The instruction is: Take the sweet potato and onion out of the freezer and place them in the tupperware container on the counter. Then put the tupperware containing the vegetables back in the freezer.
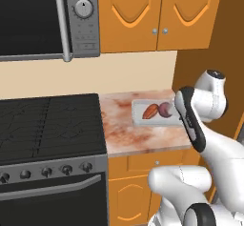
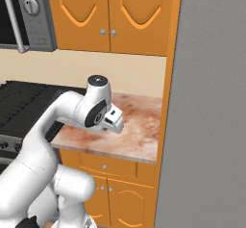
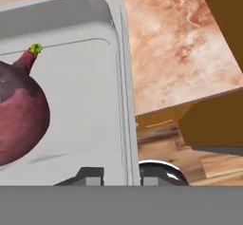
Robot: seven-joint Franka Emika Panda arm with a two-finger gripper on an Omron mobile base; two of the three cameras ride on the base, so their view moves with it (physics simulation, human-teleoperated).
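The tupperware container (image 1: pixel 138 118) lies on the counter (image 1: pixel 138 137) with the orange-red sweet potato (image 1: pixel 150 111) and the purplish-red onion (image 1: pixel 165 109) side by side inside it. My hand hangs low over the tray's right end. In the hand view my gripper (image 3: pixel 124 175) is open around the raised rim of the tupperware container (image 3: pixel 80 91), one dark tip inside the wall and one outside. The onion (image 3: pixel 19 119) rests on the tray floor just left of the gripper. The grey freezer (image 2: pixel 211 102) stands to the right of the counter (image 2: pixel 139 126).
A black stove (image 1: pixel 47 125) borders the counter on the left, with a microwave (image 1: pixel 47 20) above it. Orange wall cabinets (image 1: pixel 157 10) hang over the counter. My own forearm (image 2: pixel 72 111) stretches across the counter's front edge.
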